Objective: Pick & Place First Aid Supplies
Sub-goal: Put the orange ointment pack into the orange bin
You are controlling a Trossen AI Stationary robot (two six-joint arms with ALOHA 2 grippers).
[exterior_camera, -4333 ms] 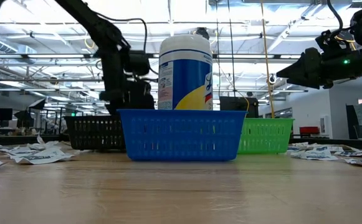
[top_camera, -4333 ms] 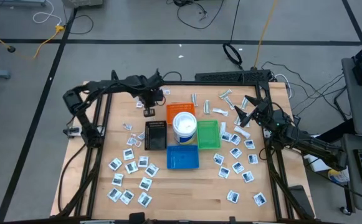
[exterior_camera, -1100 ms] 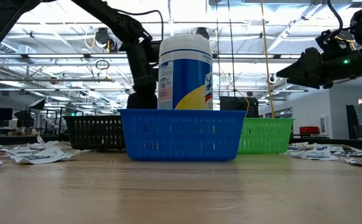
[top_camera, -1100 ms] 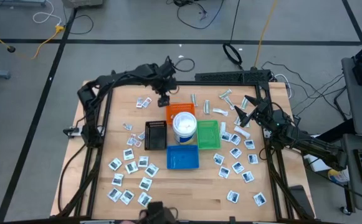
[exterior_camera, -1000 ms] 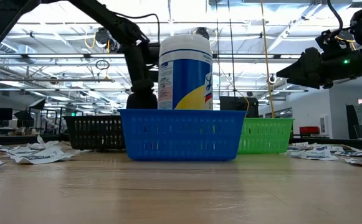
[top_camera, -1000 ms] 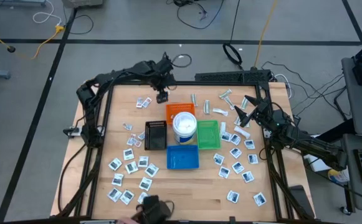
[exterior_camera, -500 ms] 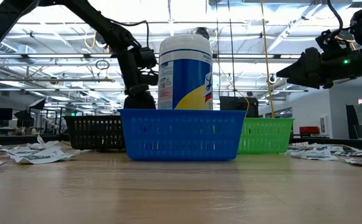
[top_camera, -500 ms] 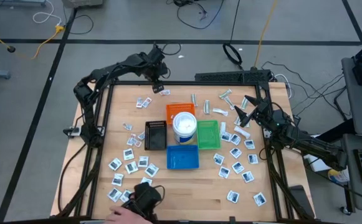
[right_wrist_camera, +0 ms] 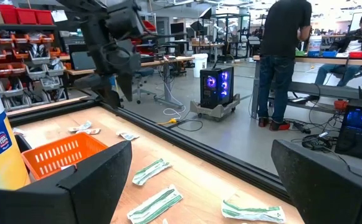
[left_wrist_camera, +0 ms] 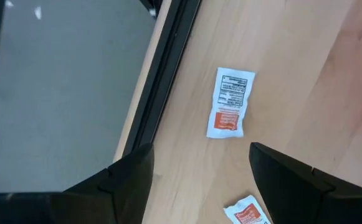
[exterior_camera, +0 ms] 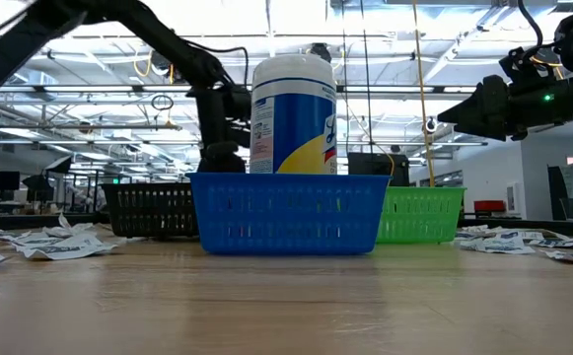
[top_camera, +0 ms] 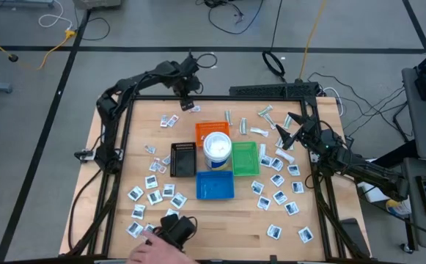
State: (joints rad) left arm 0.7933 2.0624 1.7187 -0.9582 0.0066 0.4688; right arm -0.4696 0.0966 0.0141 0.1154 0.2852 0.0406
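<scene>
Overhead, left gripper (top_camera: 190, 102) jaws open above red-marked packet (left_wrist_camera: 229, 111); right gripper (top_camera: 289, 128) jaws open

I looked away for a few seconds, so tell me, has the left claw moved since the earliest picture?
Yes. The left claw has moved from beside the orange tray toward the table's far edge, now over a red-marked packet.

Left gripper (top_camera: 189, 91) over table's (top_camera: 220, 224) far edge; packet (left_wrist_camera: 230, 111) lies just ahead of it. Trays and tub (top_camera: 217, 149) sit between it and right gripper (top_camera: 289, 130).
</scene>
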